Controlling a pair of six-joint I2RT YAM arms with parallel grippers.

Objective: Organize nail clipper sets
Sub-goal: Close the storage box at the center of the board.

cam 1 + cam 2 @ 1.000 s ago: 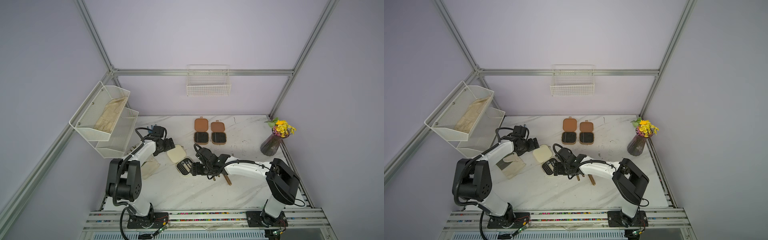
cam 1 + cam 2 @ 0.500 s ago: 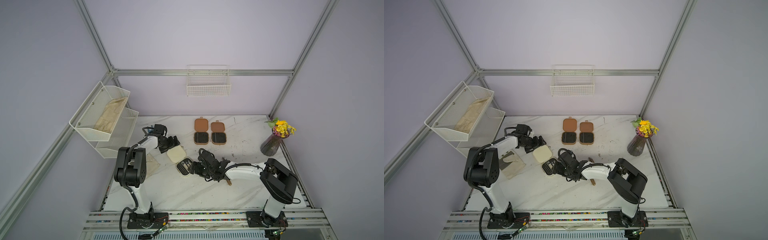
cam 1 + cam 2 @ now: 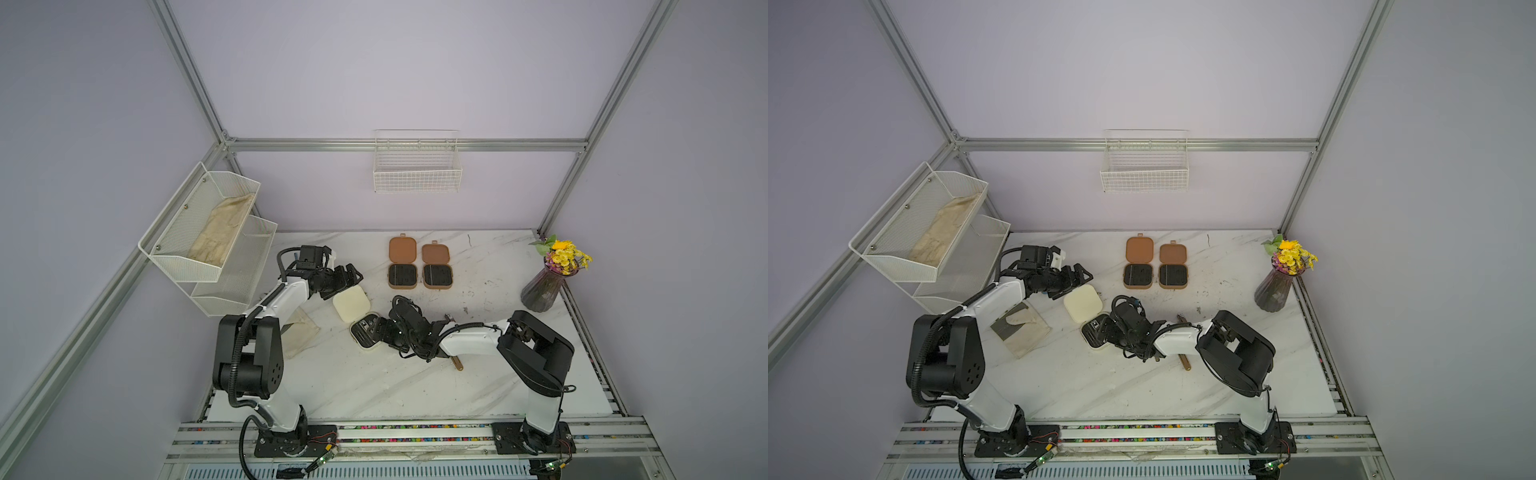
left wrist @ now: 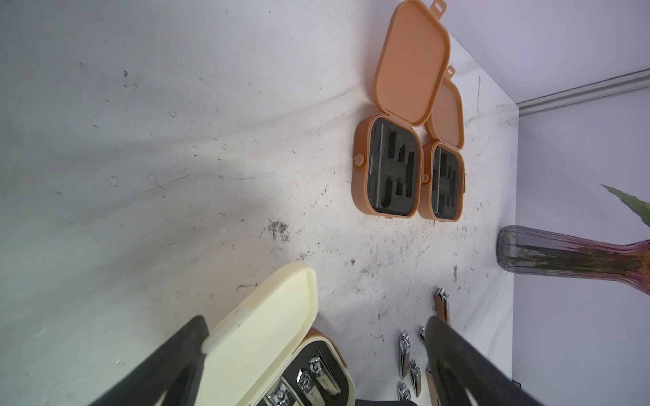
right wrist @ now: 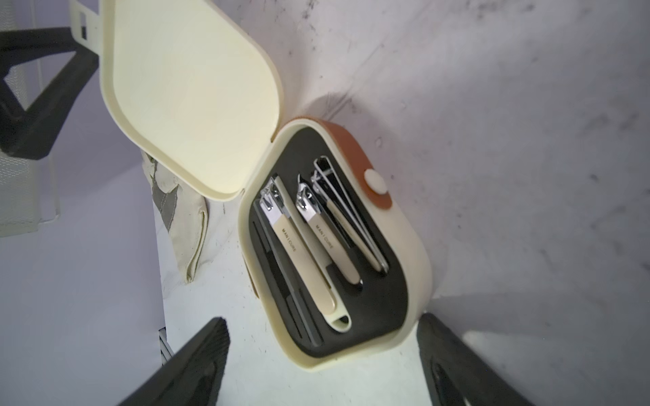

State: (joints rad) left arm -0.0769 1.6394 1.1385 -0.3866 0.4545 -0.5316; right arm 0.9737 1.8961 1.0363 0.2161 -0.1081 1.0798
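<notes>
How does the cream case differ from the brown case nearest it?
The cream case holds clippers in its black insert; the brown case shows no clippers in its slots. The cream case lies nearer the front; the brown case lies farther back, beside a second brown case. Both are open, rounded-square and black-lined.

- Cream case [image 5: 190, 98]: smooth, matt plastic; matt black lining.
- Clippers [image 5: 285, 239] inside: shiny metal heads, matt beige handles.
- Brown cases [image 4: 409, 70]: smooth plastic, faint sheen.
- Counter [image 4: 176, 140]: marble-look, scuffed, specked.
- Vase [image 4: 562, 256]: ribbed translucent glass.
- Wall basket [image 3: 417, 174]: white wire.
</notes>
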